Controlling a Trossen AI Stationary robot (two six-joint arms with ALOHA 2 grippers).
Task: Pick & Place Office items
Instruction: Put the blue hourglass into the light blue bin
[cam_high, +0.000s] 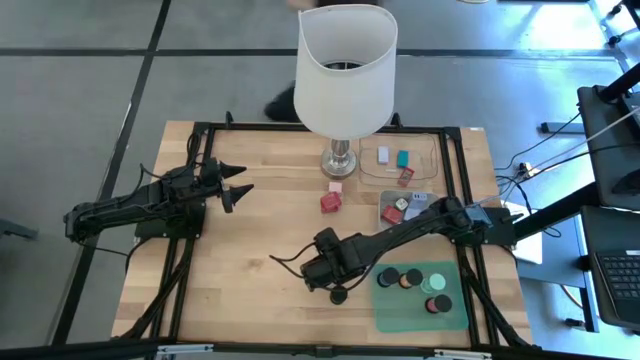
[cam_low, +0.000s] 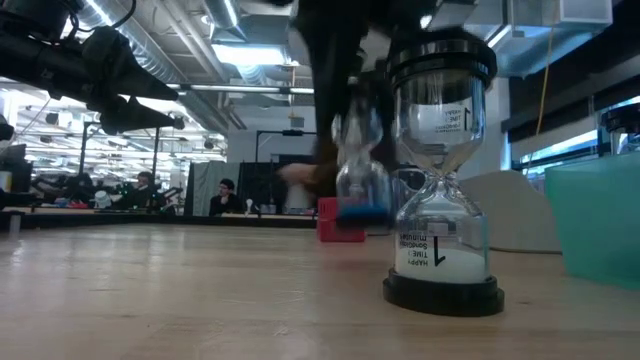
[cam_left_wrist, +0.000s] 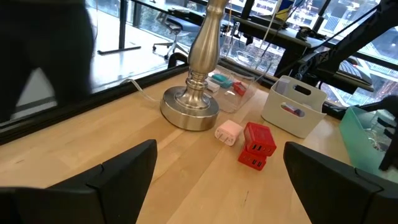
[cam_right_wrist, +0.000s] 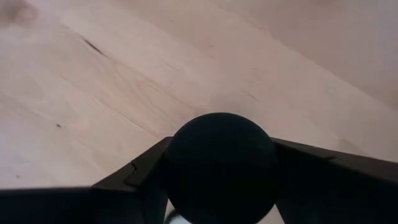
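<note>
I am holding the right tool (cam_high: 338, 292) low over the front of the desk (cam_high: 250, 240), just left of the green mat (cam_high: 455, 312). Its fingers are carrying an hourglass by its round black cap; in the right wrist view that dark cap is sitting squarely between the two fingers, touching both. In the low view another hourglass (cam_low: 441, 170) is standing upright on the wood, with white sand in its lower bulb.

I am keeping the left tool (cam_high: 240, 187) raised over the left half of the desk, its fingers standing wide apart with nothing between them.

On the mat, several black round pieces (cam_high: 388, 277) and a mint-green disc (cam_high: 437, 282) are lying close together. A red block (cam_left_wrist: 257, 145) and a small pink block (cam_left_wrist: 227, 132) are resting near the lamp's metal base (cam_left_wrist: 190, 107), the pink one touching the red. White, teal and red blocks (cam_high: 393, 161) are sitting in the clear tray (cam_high: 436, 148), and a few more in the grey tray (cam_high: 385, 207).
</note>
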